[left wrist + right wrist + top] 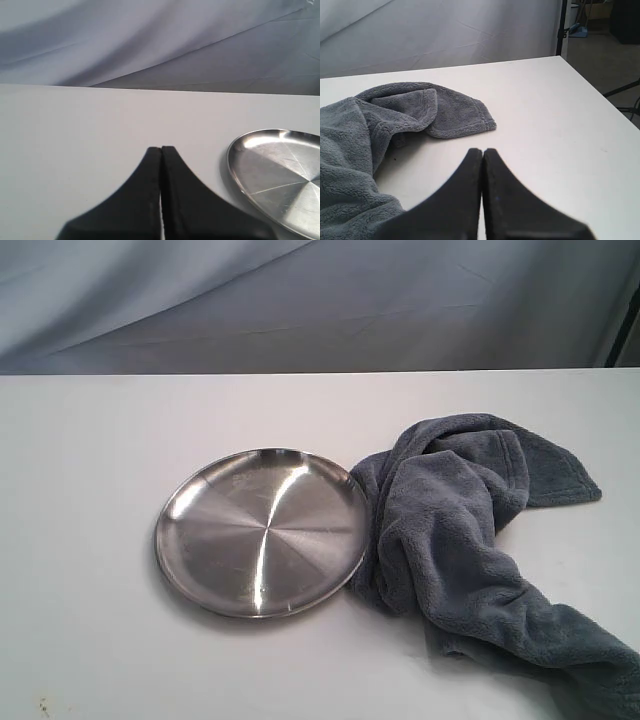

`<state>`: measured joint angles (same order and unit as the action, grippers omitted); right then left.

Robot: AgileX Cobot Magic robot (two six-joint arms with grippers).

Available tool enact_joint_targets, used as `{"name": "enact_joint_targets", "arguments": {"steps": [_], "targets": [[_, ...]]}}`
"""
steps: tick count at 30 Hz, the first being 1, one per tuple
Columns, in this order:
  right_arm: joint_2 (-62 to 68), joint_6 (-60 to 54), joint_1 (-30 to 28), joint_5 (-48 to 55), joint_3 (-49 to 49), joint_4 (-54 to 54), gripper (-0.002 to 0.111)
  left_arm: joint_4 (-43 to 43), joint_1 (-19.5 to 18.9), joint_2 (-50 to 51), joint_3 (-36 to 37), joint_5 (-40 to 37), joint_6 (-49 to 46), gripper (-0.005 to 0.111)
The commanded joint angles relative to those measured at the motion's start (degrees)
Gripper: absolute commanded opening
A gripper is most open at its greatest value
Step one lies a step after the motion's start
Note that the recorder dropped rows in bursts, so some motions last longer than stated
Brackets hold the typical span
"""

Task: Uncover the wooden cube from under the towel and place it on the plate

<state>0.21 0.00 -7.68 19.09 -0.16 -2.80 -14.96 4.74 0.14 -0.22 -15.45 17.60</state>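
The steel plate (260,532) lies bare on the white table, left of centre; its rim also shows in the left wrist view (240,172). Bunched against the plate's right edge is the blue-grey towel (460,530), trailing off toward the near right corner; the right wrist view shows its folded hem (420,110). The wooden cube is hidden. My left gripper (161,148) is shut and empty, over bare table beside the plate. My right gripper (483,149) is shut and empty, a short way from the towel. Neither gripper appears in the exterior view.
The white table (90,440) ends at a far edge against a grey-blue cloth backdrop (300,300). The table's right edge (600,95) drops to open floor with black stands (562,25).
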Motion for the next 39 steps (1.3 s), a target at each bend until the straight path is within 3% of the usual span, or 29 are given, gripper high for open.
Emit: {"name": "enact_joint_targets", "arguments": {"steps": [1,32,39], "targets": [[-0.2,0.0,-0.2,-0.4,0.2,0.5,0.000,0.5,-0.2,-0.1,0.2,0.7,0.2,0.000],[-0.2,0.0,-0.2,-0.4,0.2,1.2,0.000,0.5,-0.2,-0.1,0.2,0.7,0.2,0.000],[-0.2,0.0,-0.2,-5.7,0.2,1.2,0.000,0.5,-0.2,-0.1,0.2,0.7,0.2,0.000]]}}
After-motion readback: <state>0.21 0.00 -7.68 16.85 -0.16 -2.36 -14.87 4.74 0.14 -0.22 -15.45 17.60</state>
